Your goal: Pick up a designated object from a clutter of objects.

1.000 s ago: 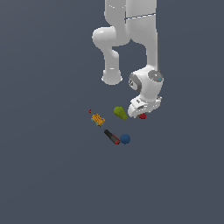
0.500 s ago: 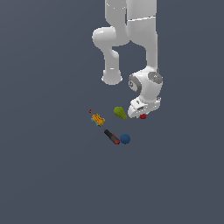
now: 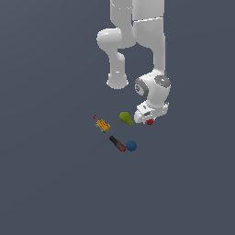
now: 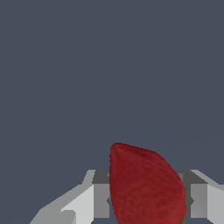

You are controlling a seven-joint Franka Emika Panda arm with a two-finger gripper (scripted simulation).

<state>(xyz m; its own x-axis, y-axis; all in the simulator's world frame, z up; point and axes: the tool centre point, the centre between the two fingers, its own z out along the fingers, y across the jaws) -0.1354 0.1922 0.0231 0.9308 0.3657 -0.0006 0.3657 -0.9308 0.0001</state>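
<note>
Strawberry sits between the fingers of the hand, low over the surface just beside the green pear; whether it is pinched I cannot tell; grasp step, next confirm closure, then lift straight

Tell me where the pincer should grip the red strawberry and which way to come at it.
Grip the strawberry across its wide body, not the narrow tip, coming straight down from above. The wrist view shows the fingers flanking that broad part. In the exterior view the pincer sits right over it, apart from the green pear.
</note>
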